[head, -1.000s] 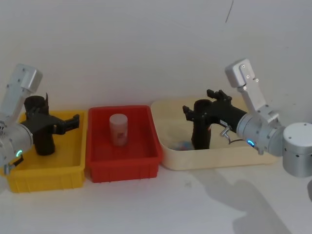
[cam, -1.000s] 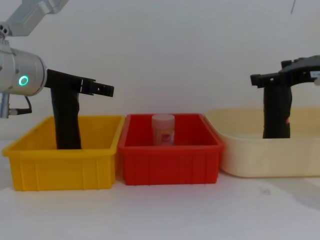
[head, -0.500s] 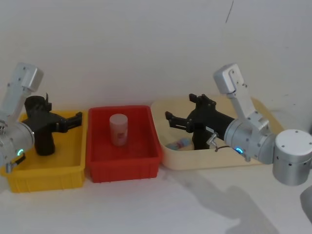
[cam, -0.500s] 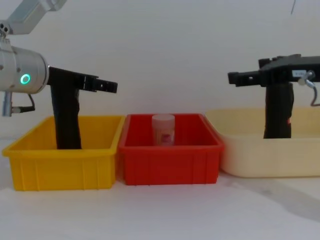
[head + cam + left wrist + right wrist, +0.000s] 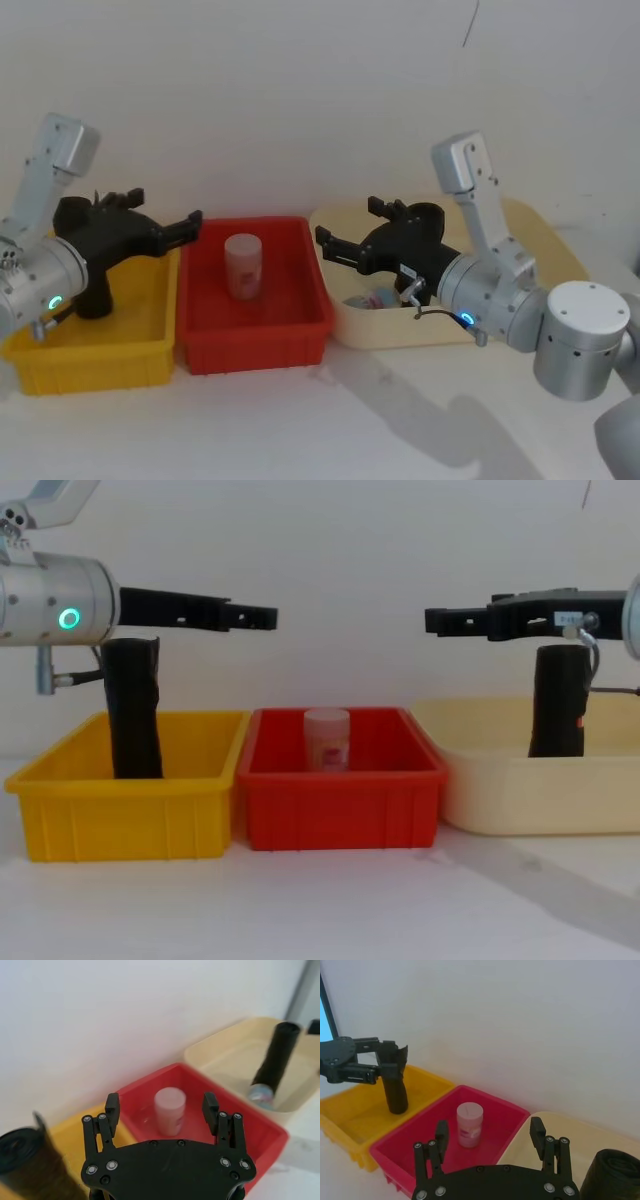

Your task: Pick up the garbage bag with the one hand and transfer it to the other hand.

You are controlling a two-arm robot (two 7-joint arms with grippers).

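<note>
Item: garbage bag, a black upright cylindrical roll with a small red-orange mark, stood ungrasped in the cream plastic tray. Right gripper, long, black, two-fingered, white-labelled, hung released above the tray's near-centre edge. Left gripper, unlabelled, likewise released, hovered over the seam between yellow bin and red bin. Step: pickup not yet made. Next, judged: one gripper must descend and straddle the roll.
</note>
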